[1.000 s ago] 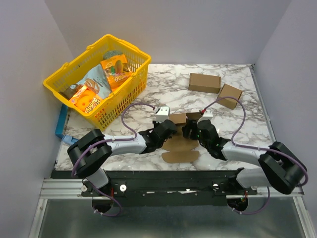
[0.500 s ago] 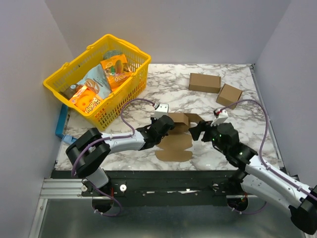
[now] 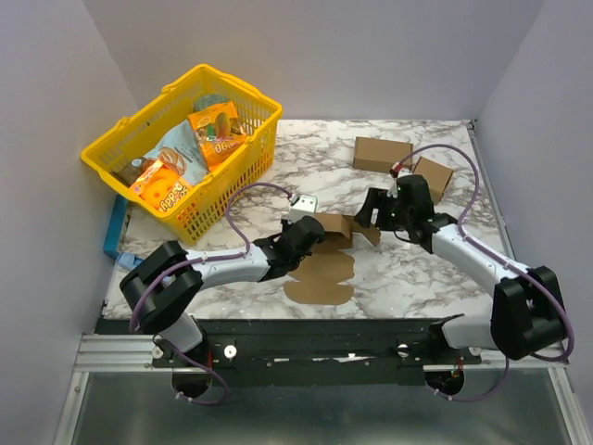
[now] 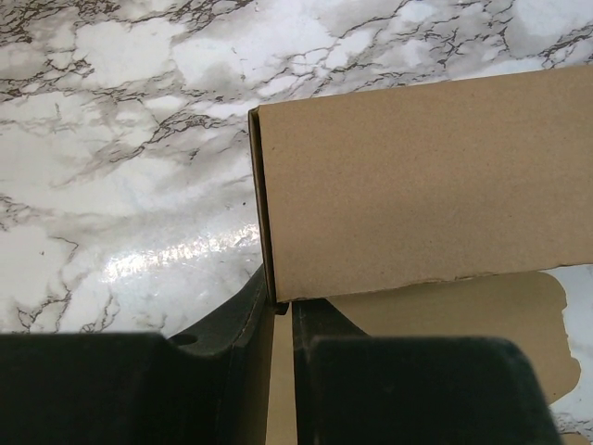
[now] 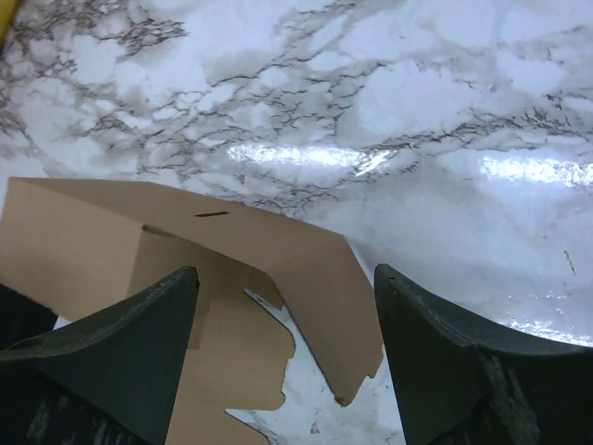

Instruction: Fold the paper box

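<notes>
The paper box lies near the front middle of the marble table, between the two arms. Its rounded bottom panel is flat on the stone, and its far panels stand up in a rough fold. The left gripper is pinched down on it: in the left wrist view the black fingers sit close together with a thin cardboard edge caught between them, right at the lower corner of an upright brown wall. Over on the other side, the right gripper hangs with its jaws spread wide. They sit to either side of an angled side flap, and whether they touch it can't be told. That flap carries a short slot near its crease, with a jagged tab edge below. The cardboard itself is plain brown. At the far right sit a long cardboard cuboid and a squarish one, close together and well apart from the box. At the far left, a yellow basket holds snack packets in orange and pale blue. There is lettering on them, but it's too small to read from here.
</notes>
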Motion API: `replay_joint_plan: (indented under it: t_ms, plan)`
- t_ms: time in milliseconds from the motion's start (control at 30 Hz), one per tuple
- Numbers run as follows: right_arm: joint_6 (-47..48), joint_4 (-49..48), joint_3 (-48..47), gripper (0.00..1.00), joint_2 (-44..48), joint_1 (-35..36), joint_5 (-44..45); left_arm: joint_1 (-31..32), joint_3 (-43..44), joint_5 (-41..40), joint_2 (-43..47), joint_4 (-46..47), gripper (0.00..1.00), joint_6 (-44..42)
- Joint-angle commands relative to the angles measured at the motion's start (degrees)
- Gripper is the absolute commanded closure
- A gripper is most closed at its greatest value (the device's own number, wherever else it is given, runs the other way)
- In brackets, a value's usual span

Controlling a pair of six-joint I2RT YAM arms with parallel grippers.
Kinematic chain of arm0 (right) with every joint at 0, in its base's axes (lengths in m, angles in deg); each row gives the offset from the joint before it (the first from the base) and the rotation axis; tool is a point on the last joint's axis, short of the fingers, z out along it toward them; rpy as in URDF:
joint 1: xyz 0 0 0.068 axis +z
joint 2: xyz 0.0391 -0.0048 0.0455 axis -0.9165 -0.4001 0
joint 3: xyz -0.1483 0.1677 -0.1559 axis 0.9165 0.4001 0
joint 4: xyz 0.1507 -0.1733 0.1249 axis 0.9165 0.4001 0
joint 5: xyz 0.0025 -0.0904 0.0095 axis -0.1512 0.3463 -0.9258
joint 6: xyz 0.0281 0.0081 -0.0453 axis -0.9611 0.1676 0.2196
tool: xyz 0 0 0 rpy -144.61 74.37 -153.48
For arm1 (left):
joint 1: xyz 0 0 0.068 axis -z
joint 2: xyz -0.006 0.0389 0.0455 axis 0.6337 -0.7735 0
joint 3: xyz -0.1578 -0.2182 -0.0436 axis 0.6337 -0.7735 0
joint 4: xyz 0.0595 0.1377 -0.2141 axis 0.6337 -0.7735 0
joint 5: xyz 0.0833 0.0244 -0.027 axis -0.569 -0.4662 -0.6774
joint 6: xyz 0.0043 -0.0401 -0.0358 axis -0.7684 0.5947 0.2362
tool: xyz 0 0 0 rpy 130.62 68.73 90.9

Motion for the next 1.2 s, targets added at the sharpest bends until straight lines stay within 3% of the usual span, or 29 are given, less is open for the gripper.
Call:
replay_joint_plan:
  t_ms: [0,300,400,800,967,1167]
  plan:
    - [-5.1,-1.8,1.3,0.19,-2.2,-4.7,-5.7,-0.3,-0.8,0.2,1.4,-1.2,0.82,-0.6]
    - [-13.0,-15.6,7.6,0.27,-7.9,-6.5,-21.5,-0.3,-0.8,0.7,1.0,-1.0,0.82,0.0]
    - [-14.7,-19.5,10.1,0.37,-8.6,-6.4,-25.5,-0.3,0.0,1.2,0.2,-1.0,0.82,0.0]
    - [-11.1,-19.6,14.2,0.53,-4.2,-2.5,-24.8,0.9,1.0,3.4,-1.7,0.0,0.85,1.8]
    - [-10.4,-18.6,11.8,0.54,-5.0,2.8,-23.8,2.1,2.7,3.4,-3.8,-0.5,0.86,2.6]
    - [-11.1,-18.6,11.9,0.53,-4.9,3.9,-23.0,3.0,3.1,3.2,-3.9,-0.6,0.86,3.1]
